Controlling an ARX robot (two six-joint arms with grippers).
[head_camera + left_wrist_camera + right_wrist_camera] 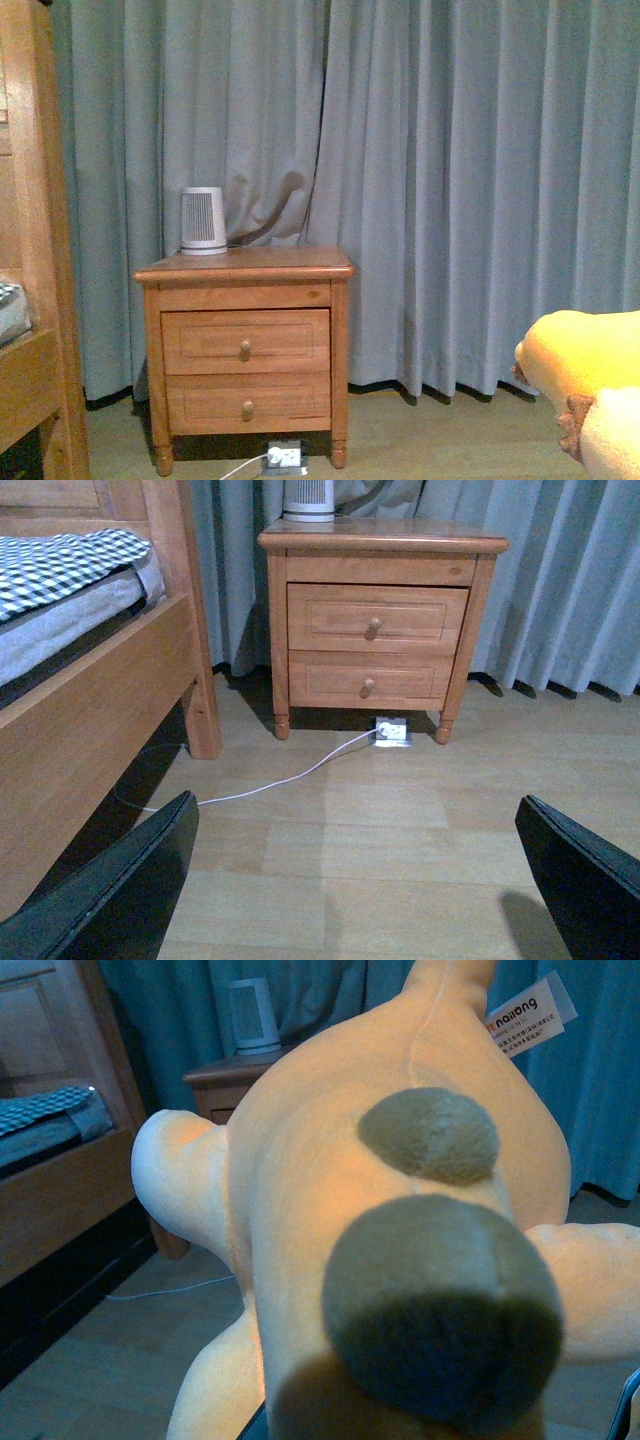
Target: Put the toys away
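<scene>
Your plush toy (585,375) is up at the lower right edge of the front view, orange-yellow and clear of the floor (400,830), well to the right of the nightstand (245,340). On the right wrist camera it fills nearly the whole picture, pressed close to the lens. You can see two brownish nubs (430,1135) on its rounded body, a stubby limb (175,1175) sticking out, and a pale hang tag (525,1015) at the far end.

Your right hand is hidden behind all that plush. It probably has the toy, but you cannot tell from here how its fingers are set.

Your left hand (350,900) hangs low over the wooden floor, spread wide. Its two dark fingers (120,890) sit at opposite corners of its own view with only bare boards between them.

Ahead of it stands the two-drawer nightstand against a grey-blue curtain (450,180). A small white slatted appliance (203,220) is on the nightstand's top, at the back left corner. A power strip (391,732) lies on the floor under the nightstand's front edge, and a white cable (290,775) trails from it towards the wooden bed (90,710). The bed carries checked bedding (60,565).
</scene>
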